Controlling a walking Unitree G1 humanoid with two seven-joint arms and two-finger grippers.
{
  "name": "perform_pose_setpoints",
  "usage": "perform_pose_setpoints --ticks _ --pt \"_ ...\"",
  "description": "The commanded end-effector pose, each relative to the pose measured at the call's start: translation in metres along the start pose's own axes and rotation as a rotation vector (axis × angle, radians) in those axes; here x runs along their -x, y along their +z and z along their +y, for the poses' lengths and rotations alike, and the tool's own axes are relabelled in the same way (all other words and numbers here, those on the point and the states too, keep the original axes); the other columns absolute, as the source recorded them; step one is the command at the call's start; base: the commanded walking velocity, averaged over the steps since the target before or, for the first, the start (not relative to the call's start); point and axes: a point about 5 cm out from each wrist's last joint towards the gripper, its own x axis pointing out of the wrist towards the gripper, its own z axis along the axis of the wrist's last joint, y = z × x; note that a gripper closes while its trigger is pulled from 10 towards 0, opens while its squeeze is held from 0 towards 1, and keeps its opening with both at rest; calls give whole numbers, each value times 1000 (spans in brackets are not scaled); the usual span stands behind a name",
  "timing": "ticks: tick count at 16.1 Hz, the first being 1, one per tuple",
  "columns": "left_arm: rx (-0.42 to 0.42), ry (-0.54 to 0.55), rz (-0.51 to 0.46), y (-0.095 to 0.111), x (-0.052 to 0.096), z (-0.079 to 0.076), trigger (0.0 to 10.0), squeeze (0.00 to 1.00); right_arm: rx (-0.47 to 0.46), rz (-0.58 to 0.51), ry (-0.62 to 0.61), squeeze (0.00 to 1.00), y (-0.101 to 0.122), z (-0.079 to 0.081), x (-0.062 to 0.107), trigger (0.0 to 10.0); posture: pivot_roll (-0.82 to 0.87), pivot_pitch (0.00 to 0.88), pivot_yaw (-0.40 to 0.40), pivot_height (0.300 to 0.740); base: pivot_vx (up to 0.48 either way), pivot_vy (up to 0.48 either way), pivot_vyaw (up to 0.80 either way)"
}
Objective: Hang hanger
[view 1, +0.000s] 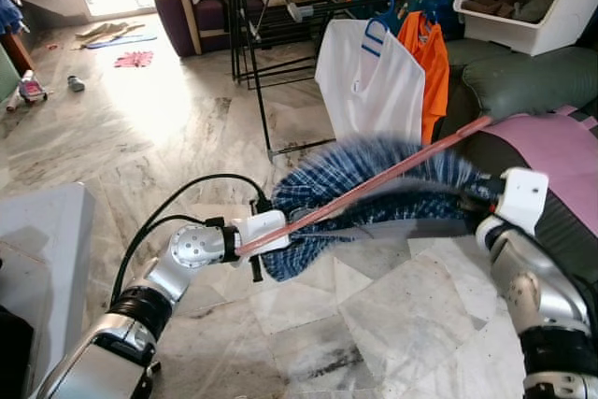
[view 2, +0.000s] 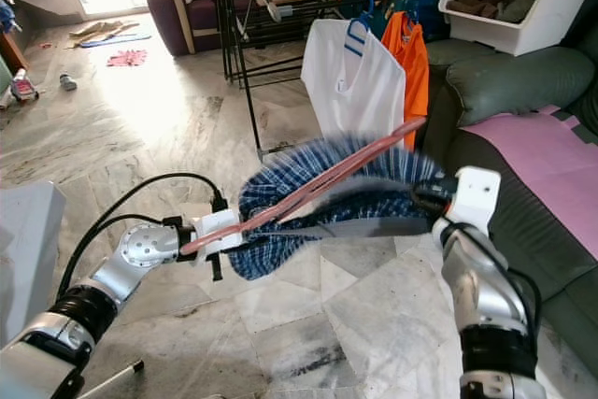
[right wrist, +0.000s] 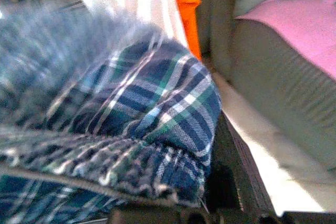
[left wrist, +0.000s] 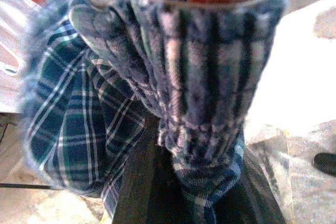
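Across the marble floor (view 1: 187, 137): a room is seen from the head views, sunlit at 11 o'clock.
Sofa (view 1: 523, 81): dark green, placed at 3 o'clock; a pink cloth (view 1: 551, 151) is spread on its seat.
Drying rack (view 1: 271, 7): black metal frame, stood at 12 o'clock on the floor.
Storage bin (view 1: 537, 7): white, open-fronted, set above the sofa at 1 o'clock; folded clothes are held inside.
Purple armchair (view 1: 192, 11): at 11 o'clock, with clothes heaped on it.
White shirt (view 1: 369, 81): hung on a blue hanger from the rack, just beside an orange shirt (view 1: 428, 58).
Plaid shorts (view 1: 374, 189): blue checked, motion-blurred, stretched between both grippers at centre, held off the floor.
Hanger (view 1: 374, 179): pinkish-red, long and thin, blurred; laid diagonally across the plaid shorts, one end at the left gripper, the other end raised toward 2 o'clock in front of the sofa.
Left gripper (view 1: 271, 231): at 7 o'clock of the plaid shorts; fingers are pressed together on bunched plaid cloth in the wrist view, and the red hanger end is seen just behind the cloth.
Right gripper (view 1: 472, 201): at 3 o'clock of the plaid shorts; plaid cloth is draped over it in the wrist view; spread or pinched cannot be told.
Floor clutter: small items and a pink rag (view 1: 134, 59) are scattered at 10 o'clock.
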Motion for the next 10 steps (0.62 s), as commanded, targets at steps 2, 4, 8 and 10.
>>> perform_pose_setpoints --ticks 2,4,8,10 --pt "-53 -51 91 -12 15 5 0 0 12 -97 -94 0 23 -14 1 0 -72 18 17 740 0 0 0" --pt "-97 -101 107 -12 14 1 0 0 5 -101 -91 0 28 -12 0 0 -70 16 18 740 0 0 0" --pt "-137 -370 250 -21 3 -19 0 0 38 -141 -75 0 50 5 -10 0 -59 12 14 740 0 0 0" --pt "-69 -408 364 -30 -4 -24 0 0 96 -163 -54 0 52 18 -10 0 -66 13 19 740 0 0 0"
